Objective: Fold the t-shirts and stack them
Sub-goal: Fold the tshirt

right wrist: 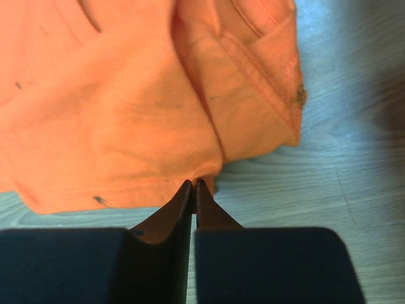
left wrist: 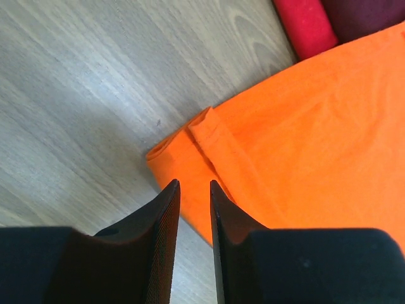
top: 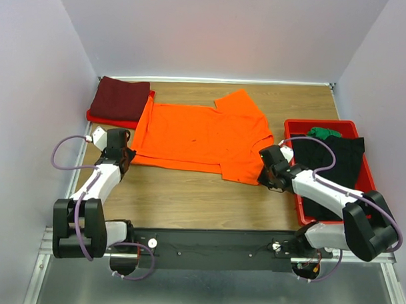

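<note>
— Cloth first: why is the orange shirt [top: 200,135] spread across the middle of the table [top: 188,198]?

— So it can be folded, I'd say. It lies mostly flat, one sleeve pointing to the far side. Both arms are at its near edge, one at each corner.

— Do they have hold of it?

— The right gripper [right wrist: 193,183] has its jaws pressed almost together on the near right hem and seems to be nipping the cloth. The left gripper [left wrist: 193,183] stands a narrow crack open with nothing between its jaws. The near left corner, doubled over on itself, lies just beyond its tips.

— And the others?

— The maroon shirt [top: 121,99] sits folded at the far left on top of the red shirt [top: 97,116], which is probably the start of the stack. On the right, the tray [top: 370,176] holds the black shirt [top: 329,163] and the green shirt [top: 324,133], apparently waiting their turn.

— The count?

— Five shirts, one of each colour; one tray; two grippers.
</note>
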